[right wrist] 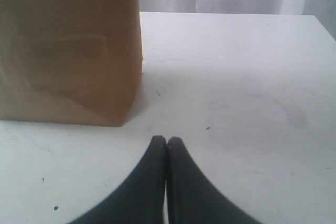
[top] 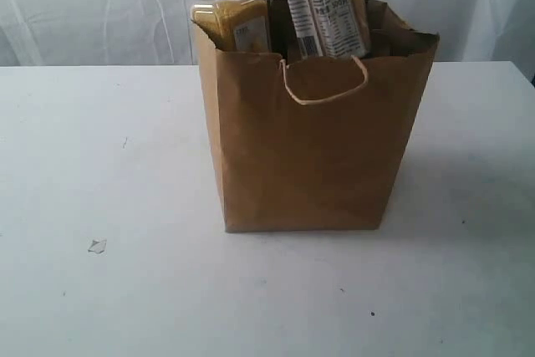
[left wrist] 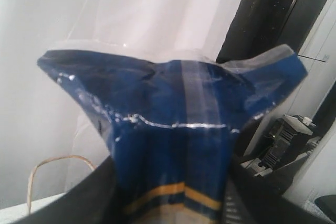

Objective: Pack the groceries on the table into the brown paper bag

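As left hand (left wrist: 172, 200) clasps noodle packet (left wrist: 173, 108), bag (top: 301, 165) stands.

Left gripper (left wrist: 173, 203): dark fingers (left wrist: 84, 203) part-spread, clamped either side of the noodle packet (left wrist: 168, 129), up near the cord handle of the brown paper bag (right wrist: 68, 45). Right gripper (right wrist: 167, 142): fingertips pressed together, nothing between them, held above the table, back from the bag, not touching the bag.
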Motion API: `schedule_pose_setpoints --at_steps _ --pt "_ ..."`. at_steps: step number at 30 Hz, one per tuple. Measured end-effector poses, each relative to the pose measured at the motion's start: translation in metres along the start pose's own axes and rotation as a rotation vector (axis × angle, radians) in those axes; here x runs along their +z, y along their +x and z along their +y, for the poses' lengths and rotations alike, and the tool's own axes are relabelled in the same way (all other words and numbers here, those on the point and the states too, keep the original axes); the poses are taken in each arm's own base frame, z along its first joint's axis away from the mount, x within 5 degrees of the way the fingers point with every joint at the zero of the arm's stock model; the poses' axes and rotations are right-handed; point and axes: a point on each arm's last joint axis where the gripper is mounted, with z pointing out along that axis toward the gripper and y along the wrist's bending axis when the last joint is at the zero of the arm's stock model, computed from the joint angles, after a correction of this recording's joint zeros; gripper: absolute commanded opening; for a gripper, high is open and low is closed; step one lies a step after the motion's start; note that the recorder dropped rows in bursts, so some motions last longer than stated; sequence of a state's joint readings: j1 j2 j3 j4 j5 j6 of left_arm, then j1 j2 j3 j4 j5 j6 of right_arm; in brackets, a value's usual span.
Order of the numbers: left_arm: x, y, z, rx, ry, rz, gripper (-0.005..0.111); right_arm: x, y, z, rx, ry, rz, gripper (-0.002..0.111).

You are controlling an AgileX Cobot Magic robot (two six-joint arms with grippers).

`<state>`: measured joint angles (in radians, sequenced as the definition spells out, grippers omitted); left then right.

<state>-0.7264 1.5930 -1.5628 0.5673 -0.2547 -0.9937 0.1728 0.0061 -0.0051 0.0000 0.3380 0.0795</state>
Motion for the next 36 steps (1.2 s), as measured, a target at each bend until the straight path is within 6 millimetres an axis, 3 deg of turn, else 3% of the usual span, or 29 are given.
schedule_pose_setpoints --at_steps 6,15,26,36 --pt "0.004 0.011 -0.006 -0.002 -0.003 0.044 0.0 0.0 0.0 0.0 0.0 0.0 0.0 0.0" --pt "0.017 0.036 0.007 0.007 -0.079 0.146 0.0 0.0 0.0 0.0 0.0 0.0 0.0 0.0" --pt "0.013 0.063 0.018 0.01 -0.132 0.241 0.0 0.0 0.0 0.0 0.0 0.0 0.0 0.0" --pt "0.008 0.072 0.02 0.009 -0.129 0.263 0.0 0.0 0.0 0.0 0.0 0.0 0.0 0.0"
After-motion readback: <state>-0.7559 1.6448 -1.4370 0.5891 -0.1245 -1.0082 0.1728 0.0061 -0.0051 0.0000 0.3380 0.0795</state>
